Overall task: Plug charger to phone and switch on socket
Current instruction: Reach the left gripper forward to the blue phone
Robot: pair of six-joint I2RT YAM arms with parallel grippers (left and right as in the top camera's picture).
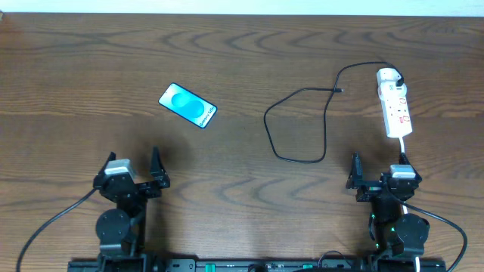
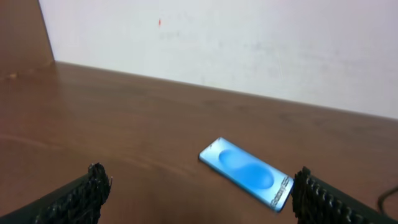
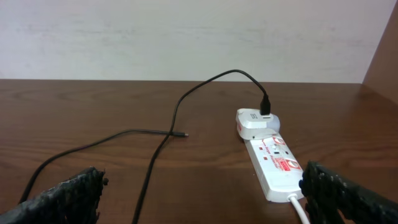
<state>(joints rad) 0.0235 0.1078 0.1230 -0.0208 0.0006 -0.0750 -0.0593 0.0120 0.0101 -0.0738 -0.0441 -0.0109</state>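
Observation:
The phone point(image 1: 187, 105) lies flat and slanted on the table at centre left, blue screen up; it also shows in the left wrist view point(image 2: 246, 172). The socket point(image 1: 395, 103), a white power strip, lies at the right with a white adapter in its far end; it also shows in the right wrist view point(image 3: 272, 158). The charger point(image 1: 296, 113), a black cable, loops from that adapter across the table, its free plug point(image 3: 181, 134) lying loose. My left gripper point(image 1: 133, 168) is open and empty near the front edge. My right gripper point(image 1: 378, 171) is open and empty just in front of the socket.
The socket's white cord point(image 1: 405, 148) runs toward the front past my right gripper. A pale wall point(image 3: 186, 37) stands behind the table's far edge. A brown panel point(image 2: 22, 31) rises at the far left.

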